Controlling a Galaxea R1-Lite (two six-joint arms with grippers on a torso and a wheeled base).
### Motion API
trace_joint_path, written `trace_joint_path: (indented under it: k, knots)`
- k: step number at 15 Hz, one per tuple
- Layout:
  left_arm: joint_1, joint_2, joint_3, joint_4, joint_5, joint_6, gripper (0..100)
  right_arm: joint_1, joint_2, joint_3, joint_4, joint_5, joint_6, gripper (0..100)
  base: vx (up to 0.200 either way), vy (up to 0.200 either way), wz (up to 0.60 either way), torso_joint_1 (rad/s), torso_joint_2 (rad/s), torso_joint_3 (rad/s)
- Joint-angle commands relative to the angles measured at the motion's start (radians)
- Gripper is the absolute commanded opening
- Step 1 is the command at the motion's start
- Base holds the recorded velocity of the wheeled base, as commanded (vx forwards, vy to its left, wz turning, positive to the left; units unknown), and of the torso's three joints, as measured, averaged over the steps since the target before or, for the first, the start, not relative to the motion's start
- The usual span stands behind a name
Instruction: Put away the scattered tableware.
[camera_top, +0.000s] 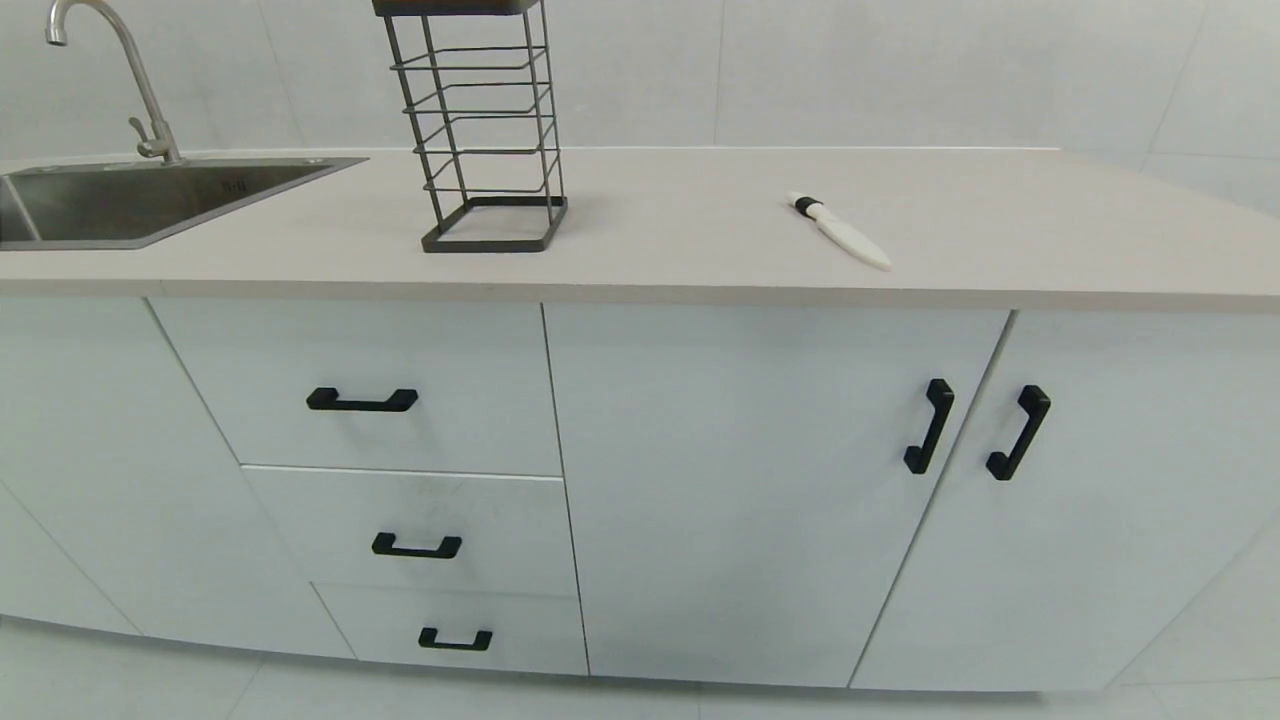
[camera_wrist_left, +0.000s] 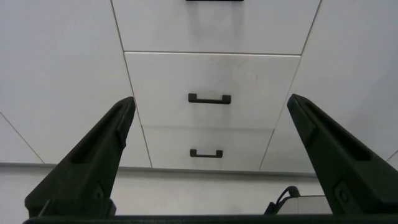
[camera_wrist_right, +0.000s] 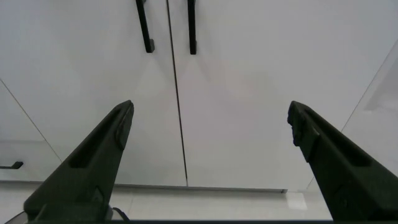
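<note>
Sink (camera_top: 150, 200) with its faucet (camera_top: 110, 70) sits at the far left of the desk (camera_top: 680, 255). Next over, a black wire rack (camera_top: 490, 130) stands upright. Well to its right the white knife (camera_top: 838, 230) lies flat on the desk, on a diagonal, with a black band near its far end. Under the desk there are 3 drawers (camera_top: 420, 520), then 2 doors (camera_top: 760, 480). Left gripper (camera_wrist_left: 211, 162) is released, fingers spread wide with nothing between them, facing the lower 2 drawers. Right gripper (camera_wrist_right: 211, 162) is released the same way, facing the 2 doors.
</note>
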Motion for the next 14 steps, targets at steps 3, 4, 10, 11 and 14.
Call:
trace_joint_path:
  k: [3,4,10,11,14]
  knots:
    - [0.000,0.003,0.000,0.000,0.000,0.002,100,0.000,0.000,0.000,0.000,0.000,0.000,100,0.000,0.000,0.00,0.000,0.00,0.000]
    - [0.000,0.003,0.000,0.000,0.002,0.002,100,-0.002,0.000,0.000,0.000,0.000,-0.002,100,0.000,0.000,0.00,0.000,0.00,0.000]
    - [0.000,0.003,0.000,0.000,0.005,0.002,100,0.000,0.000,0.000,0.000,0.000,0.000,100,0.000,0.000,0.00,0.194,-0.12,-0.097]
    - [0.000,0.003,0.000,0.000,0.005,0.002,100,0.000,0.000,0.000,0.000,0.000,0.000,100,0.000,0.000,0.00,0.256,-0.50,-0.276]
    - [0.000,0.003,0.000,0.000,0.003,0.002,100,0.000,0.000,0.000,0.000,0.000,0.000,100,0.000,0.000,0.00,0.191,-0.66,-0.199]
